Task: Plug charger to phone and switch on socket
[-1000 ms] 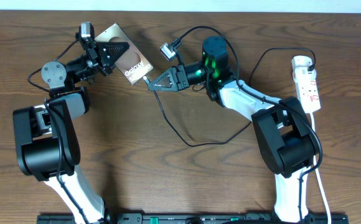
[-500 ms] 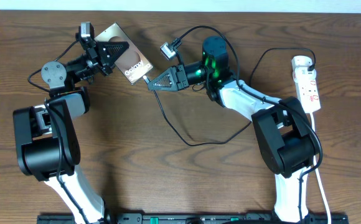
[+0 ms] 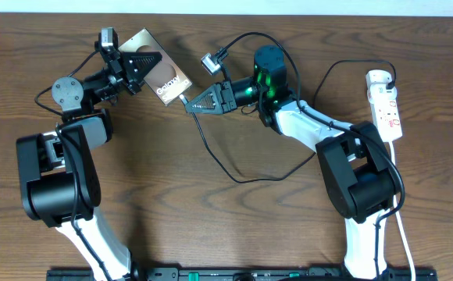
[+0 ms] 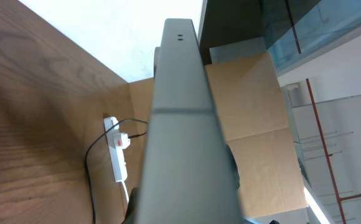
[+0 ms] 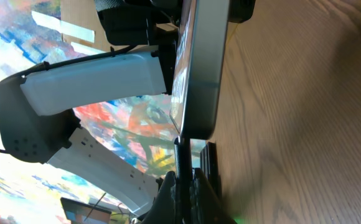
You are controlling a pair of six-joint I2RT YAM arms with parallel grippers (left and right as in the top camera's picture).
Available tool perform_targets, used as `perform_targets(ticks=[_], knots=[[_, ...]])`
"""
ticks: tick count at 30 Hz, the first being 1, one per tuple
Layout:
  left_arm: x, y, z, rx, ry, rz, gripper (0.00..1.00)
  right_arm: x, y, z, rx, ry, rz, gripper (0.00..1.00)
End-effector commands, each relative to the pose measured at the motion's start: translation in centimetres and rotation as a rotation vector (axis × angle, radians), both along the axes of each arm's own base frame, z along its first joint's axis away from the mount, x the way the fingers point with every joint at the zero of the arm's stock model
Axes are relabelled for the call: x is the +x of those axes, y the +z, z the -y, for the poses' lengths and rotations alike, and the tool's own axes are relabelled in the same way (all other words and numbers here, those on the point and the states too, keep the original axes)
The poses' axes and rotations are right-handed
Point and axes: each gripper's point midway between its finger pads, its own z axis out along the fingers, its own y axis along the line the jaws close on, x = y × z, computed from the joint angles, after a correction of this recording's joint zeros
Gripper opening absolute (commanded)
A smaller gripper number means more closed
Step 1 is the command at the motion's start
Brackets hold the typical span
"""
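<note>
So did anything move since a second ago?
Nothing visibly changed. The left gripper still holds the phone, the right gripper still pinches the charger at its plug by the phone's edge, and the socket lies where it was.

Overhead: the left gripper covers part of the phone, so we can't see the contact under it. The charger plug tip sits at the right gripper, against the phone's corner, too small for us to tell if it's seated. The red switch marks on the socket are too small to read. The black rail is cropped by the bottom edge.

Left wrist: the phone's edge is blurred, its lower end cut off, and the fingers are mostly hidden.

Right wrist: the phone's top is cropped, the fingers run off the bottom edge, and the plug-port joint is unclear to us.
</note>
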Motion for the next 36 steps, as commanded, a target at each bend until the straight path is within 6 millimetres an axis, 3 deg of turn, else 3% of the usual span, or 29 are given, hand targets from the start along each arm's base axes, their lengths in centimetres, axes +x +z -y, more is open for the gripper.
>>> perform_targets(ticks=[1, 18, 36], knots=[[-0.1, 1.3, 0.0, -0.004, 0.005, 0.031, 0.07, 0.7, 0.1, -0.2, 0.001, -0.034, 0.006, 0.01], [-0.1, 1.3, 0.1, -0.003, 0.005, 0.034, 0.07, 0.6, 0.1, -0.2, 0.001, -0.030, 0.005, 0.01], [-1.4, 0.7, 2.3, 0.073, -0.088, 0.114, 0.07, 0.7, 0.1, -0.1, -0.001, -0.031, 0.002, 0.01]])
